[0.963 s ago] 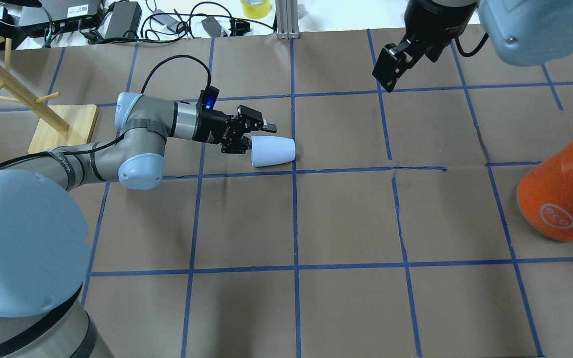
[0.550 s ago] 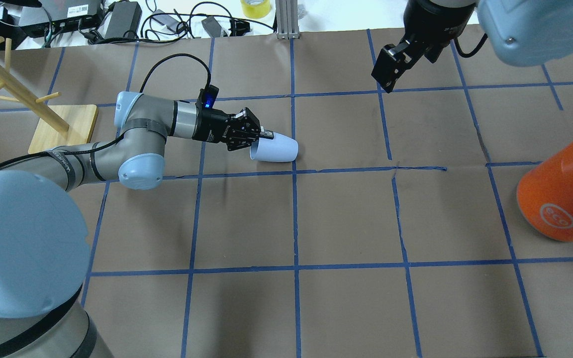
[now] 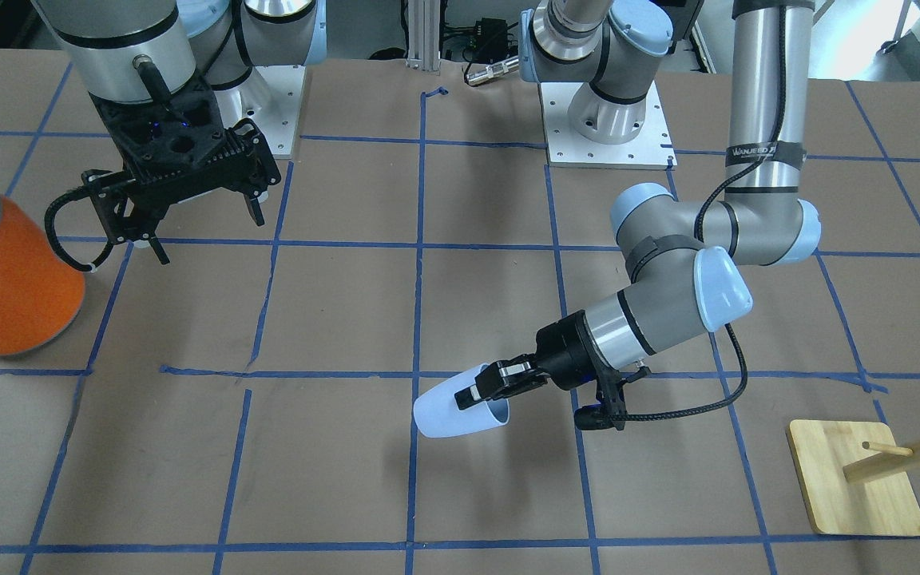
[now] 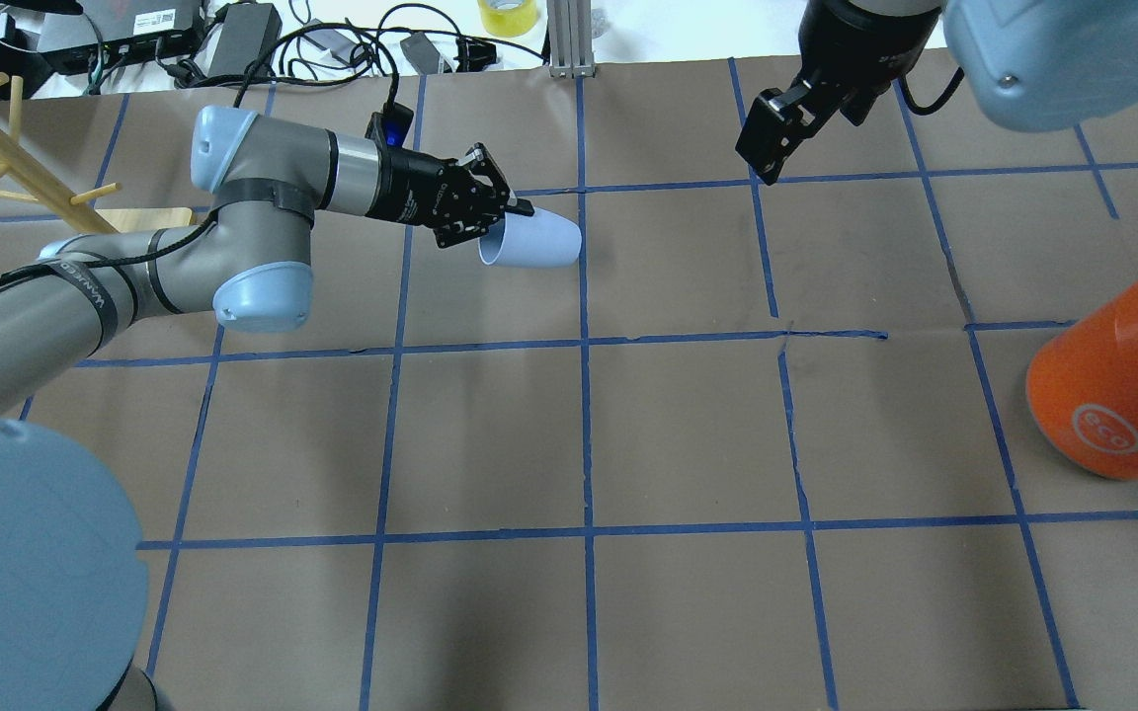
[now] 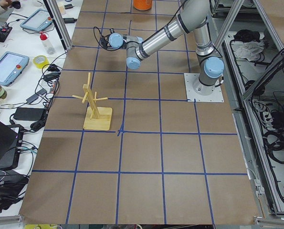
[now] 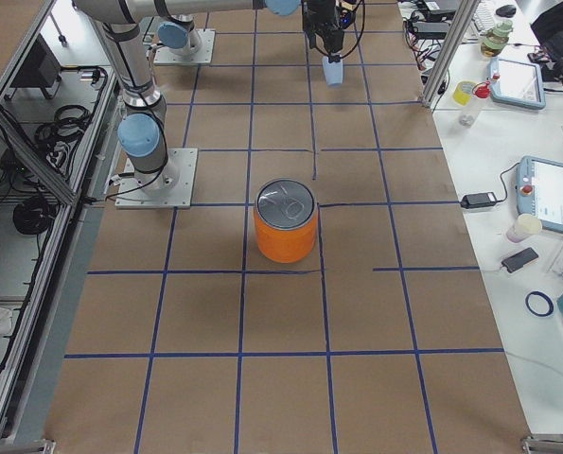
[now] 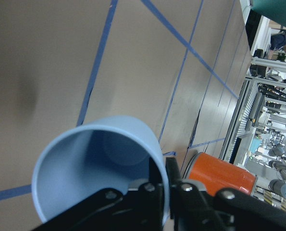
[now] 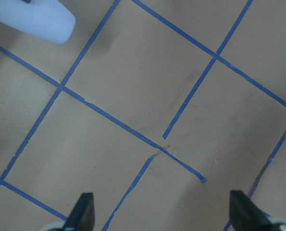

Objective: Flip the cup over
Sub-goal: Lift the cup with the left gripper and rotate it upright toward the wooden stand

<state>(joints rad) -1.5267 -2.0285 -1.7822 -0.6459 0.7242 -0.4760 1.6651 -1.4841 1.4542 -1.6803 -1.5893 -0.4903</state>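
Pinching the rim of the small pale blue tapered cup (image 3: 450, 415), the left gripper (image 3: 477, 393) holds it sideways in the front view. Overhead, bare brown paper-covered table (image 4: 688, 425) separates it from the large orange can (image 4: 1112, 395). A second ago the cup lay nearer the robot, on the paper. In the right wrist view, the right gripper (image 8: 162, 211) is spread wide and empty.

The cup (image 7: 85, 159) was seen mouth-on, its bluish inside and rounded bottom laid open to the lens. Its rim wall was pinched at lower right by the left gripper (image 7: 163, 186), one black finger (image 7: 145, 193) set inside, the other outside. The brown table (image 7: 143, 53) was spread behind, crossed by blue tape lines (image 7: 97, 61), a soft shadow (image 7: 28, 94) cast at left. The orange can (image 7: 215, 175) was caught beyond the fingers, lower right.
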